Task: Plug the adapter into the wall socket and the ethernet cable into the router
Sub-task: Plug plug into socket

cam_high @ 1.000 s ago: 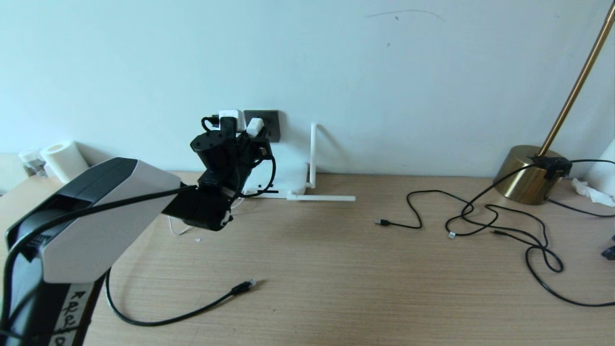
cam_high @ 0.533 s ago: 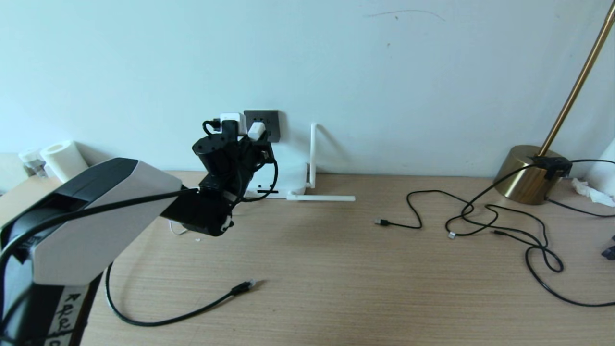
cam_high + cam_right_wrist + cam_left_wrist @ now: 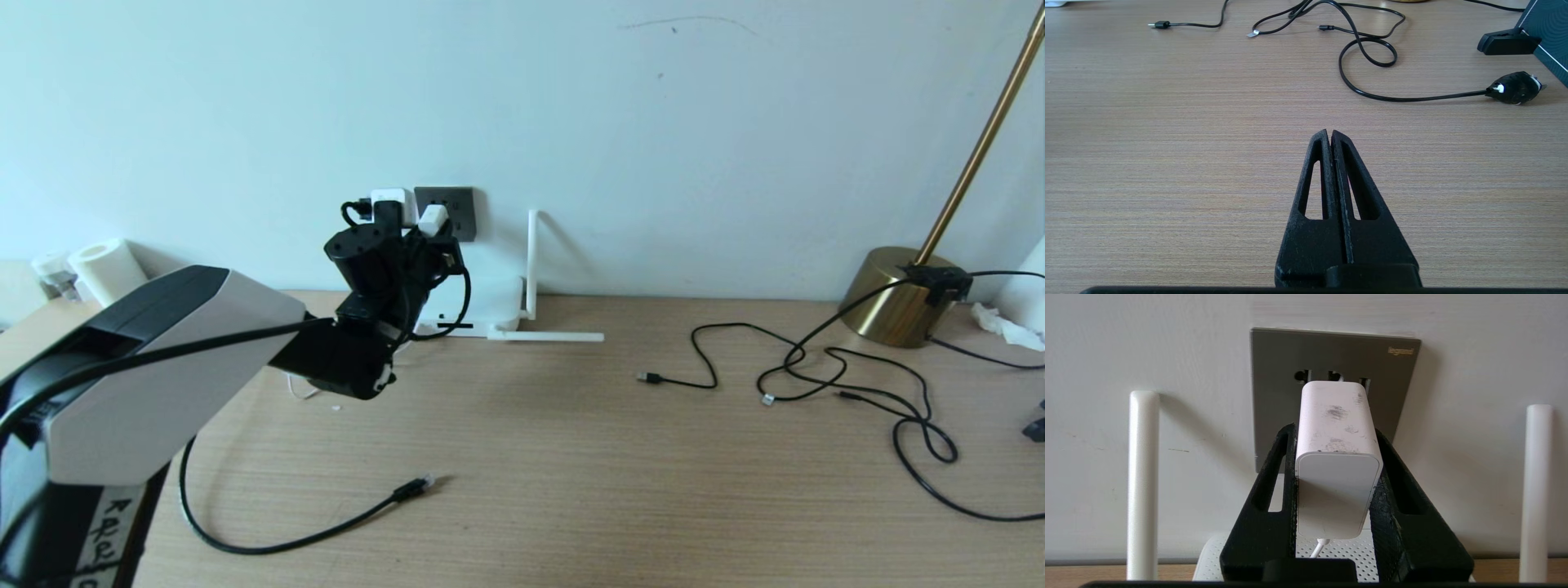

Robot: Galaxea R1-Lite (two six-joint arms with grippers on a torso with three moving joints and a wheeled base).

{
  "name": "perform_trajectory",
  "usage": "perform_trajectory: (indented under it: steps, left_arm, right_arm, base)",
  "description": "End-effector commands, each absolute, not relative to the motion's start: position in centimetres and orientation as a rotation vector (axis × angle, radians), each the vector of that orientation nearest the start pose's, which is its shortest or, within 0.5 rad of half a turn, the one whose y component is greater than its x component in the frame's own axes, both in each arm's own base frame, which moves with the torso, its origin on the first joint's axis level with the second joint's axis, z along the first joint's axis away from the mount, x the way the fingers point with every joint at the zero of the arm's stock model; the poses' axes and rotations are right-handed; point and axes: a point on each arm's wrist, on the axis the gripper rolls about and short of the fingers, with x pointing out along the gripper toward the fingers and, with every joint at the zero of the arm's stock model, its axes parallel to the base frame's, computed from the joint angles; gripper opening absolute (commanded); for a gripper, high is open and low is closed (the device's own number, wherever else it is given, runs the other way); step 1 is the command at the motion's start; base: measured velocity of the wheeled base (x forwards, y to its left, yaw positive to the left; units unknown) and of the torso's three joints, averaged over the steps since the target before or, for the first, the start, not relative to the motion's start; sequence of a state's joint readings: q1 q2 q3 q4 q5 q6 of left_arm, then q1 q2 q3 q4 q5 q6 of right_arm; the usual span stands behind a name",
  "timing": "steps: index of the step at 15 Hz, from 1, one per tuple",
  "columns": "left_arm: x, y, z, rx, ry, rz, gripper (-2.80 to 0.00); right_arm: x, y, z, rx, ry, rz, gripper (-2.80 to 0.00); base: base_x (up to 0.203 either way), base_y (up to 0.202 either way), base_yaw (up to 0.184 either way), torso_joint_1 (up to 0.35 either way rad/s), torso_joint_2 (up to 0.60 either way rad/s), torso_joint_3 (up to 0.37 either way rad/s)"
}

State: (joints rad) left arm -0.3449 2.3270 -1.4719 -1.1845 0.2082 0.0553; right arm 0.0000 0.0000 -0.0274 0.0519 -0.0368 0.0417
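Observation:
My left gripper [image 3: 1335, 433] is shut on the adapter [image 3: 1337, 457], a small white block with a thin white cord at its rear. Its front end is right at the pin holes of the dark grey wall socket [image 3: 1274, 396]; whether the pins are in is hidden. In the head view the adapter [image 3: 433, 219] sits tilted at the wall socket [image 3: 455, 214]. Below it lies the white router [image 3: 498, 302], partly behind my arm, with one antenna [image 3: 532, 261] upright. The ethernet cable [image 3: 412, 487] lies loose on the table. My right gripper [image 3: 1329, 134] is shut and empty above bare table.
A white piece [image 3: 389, 200] with a black lead sits on my left wrist. Thin black USB cables [image 3: 816, 367] sprawl at the right beside a brass lamp base [image 3: 894, 298]. A paper roll [image 3: 110, 273] stands at the far left.
The left gripper with the adapter has barely shifted in front of the socket. Nothing else has moved.

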Motion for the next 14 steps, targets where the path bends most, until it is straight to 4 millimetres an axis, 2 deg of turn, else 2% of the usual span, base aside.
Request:
perform_trajectory:
  steps: [1, 14]
  left_arm:
    - [44.73, -15.56, 17.19, -0.039, -0.332, -0.116, -2.80]
    - [44.79, -15.59, 16.90, -0.034, -0.313, -0.088, -2.80]
  right_arm:
    - [-2.51, -0.08, 7.77, 0.041, 0.023, -0.037, -2.80]
    - [-2.51, -0.08, 7.77, 0.041, 0.022, -0.036, -2.80]
  base:
    - [0.000, 0.000, 0.000, 0.000, 0.00, 0.000]
    - [0.000, 0.000, 0.000, 0.000, 0.00, 0.000]
